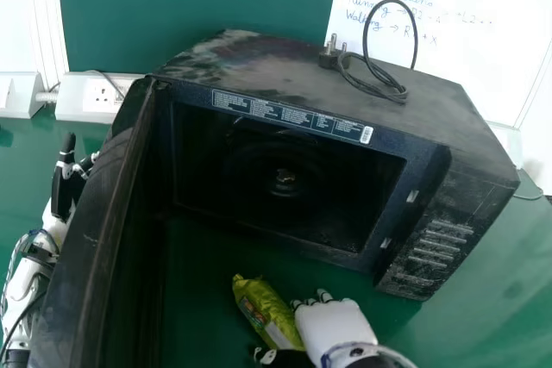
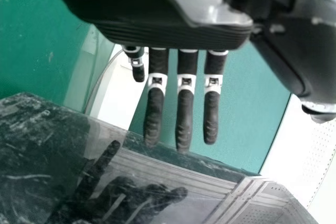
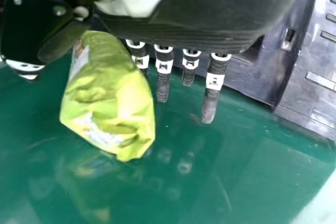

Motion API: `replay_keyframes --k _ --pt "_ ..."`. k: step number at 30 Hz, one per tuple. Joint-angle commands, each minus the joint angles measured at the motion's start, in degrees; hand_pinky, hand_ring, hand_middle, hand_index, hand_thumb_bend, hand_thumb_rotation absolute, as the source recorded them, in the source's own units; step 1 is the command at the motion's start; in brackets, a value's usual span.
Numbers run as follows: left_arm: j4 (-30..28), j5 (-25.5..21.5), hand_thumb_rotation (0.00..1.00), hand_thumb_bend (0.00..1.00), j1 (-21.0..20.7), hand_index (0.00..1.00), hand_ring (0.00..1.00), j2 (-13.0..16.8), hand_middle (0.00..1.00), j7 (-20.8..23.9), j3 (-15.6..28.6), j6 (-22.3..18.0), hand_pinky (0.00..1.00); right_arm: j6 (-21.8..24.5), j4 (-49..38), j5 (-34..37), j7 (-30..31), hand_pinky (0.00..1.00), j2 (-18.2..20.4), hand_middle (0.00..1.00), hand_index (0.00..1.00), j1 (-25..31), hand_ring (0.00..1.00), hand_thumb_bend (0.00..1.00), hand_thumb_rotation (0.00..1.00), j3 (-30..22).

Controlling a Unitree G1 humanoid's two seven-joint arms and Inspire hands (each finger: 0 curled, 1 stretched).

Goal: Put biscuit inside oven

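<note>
Your biscuit packet is outside the oven, in front of its open cavity; you cannot tell whether it rests on the tabletop or sits slightly above it. It is green-yellow and slants beside your right hand. That hand's fingers are extended and well open, not curled round anything, with the packet in the space between them and the thumb. You cannot tell how firmly, if at all, they press on it.

Your left hand is on the far left, on the outer side of the oven's swung-open door. Its fingers are straight and spread slightly apart, with nothing in their hold, near the door's glossy surface.

You have 1 black power cord looped on top of the oven, its plug on the same top, and 1 whiteboard with handwriting behind.
</note>
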Motion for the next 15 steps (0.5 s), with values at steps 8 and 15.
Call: replay_keyframes --k 8,15 --pt "-0.55 -0.65 0.08 0.52 0.09 0.49 0.31 0.3 0.41 -1.04 -0.21 0.19 0.24 -2.99 1.69 -3.52 -0.55 0.72 2.28 0.92 0.92 2.21 0.87 0.9 0.51 2.28" --pt "-0.7 -0.24 0.08 0.52 0.18 0.49 0.32 0.43 0.41 -0.9 -0.34 0.02 0.24 -2.87 4.11 -5.55 -0.99 0.7 3.65 0.93 0.92 2.15 0.86 0.89 0.51 3.15"
